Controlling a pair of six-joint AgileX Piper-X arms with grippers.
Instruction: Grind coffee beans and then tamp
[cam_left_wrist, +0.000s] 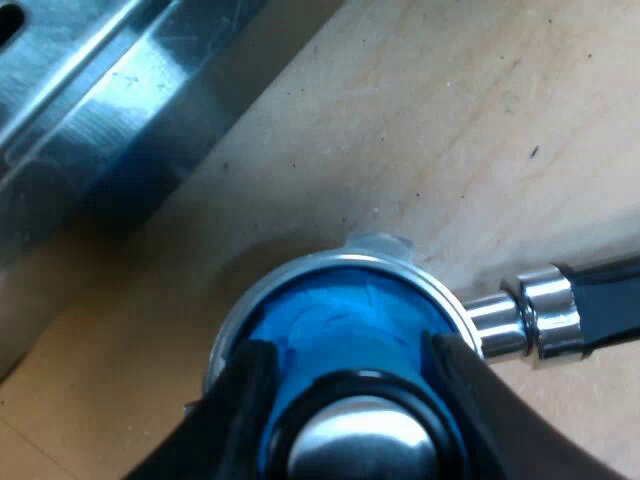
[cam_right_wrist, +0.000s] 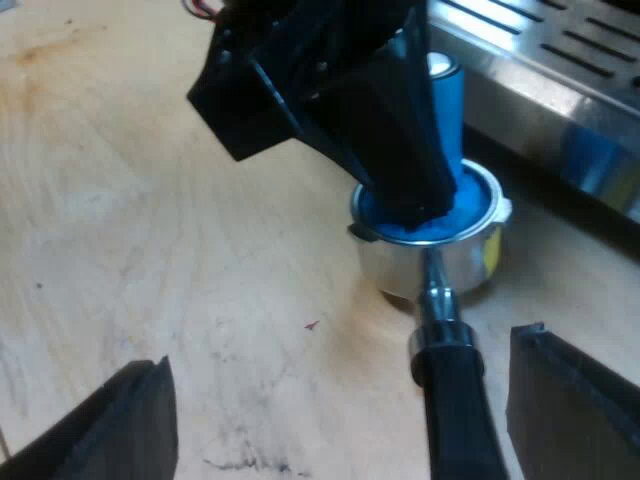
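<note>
Tamping is in hand: left gripper (cam_left_wrist: 350, 385) clamps the blue tamper (cam_left_wrist: 330, 315), seated in the metal holder (cam_right_wrist: 440, 265) on the surface (cam_right_wrist: 150, 200) beside the espresso machine (cam_right_wrist: 560, 90). Right gripper (cam_right_wrist: 350, 410) is spread wide astride the dark handle (cam_right_wrist: 455, 410). Next, likely, a level downward press.

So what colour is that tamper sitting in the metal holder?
Bright blue. The tamper shows best in the left wrist view.
</note>
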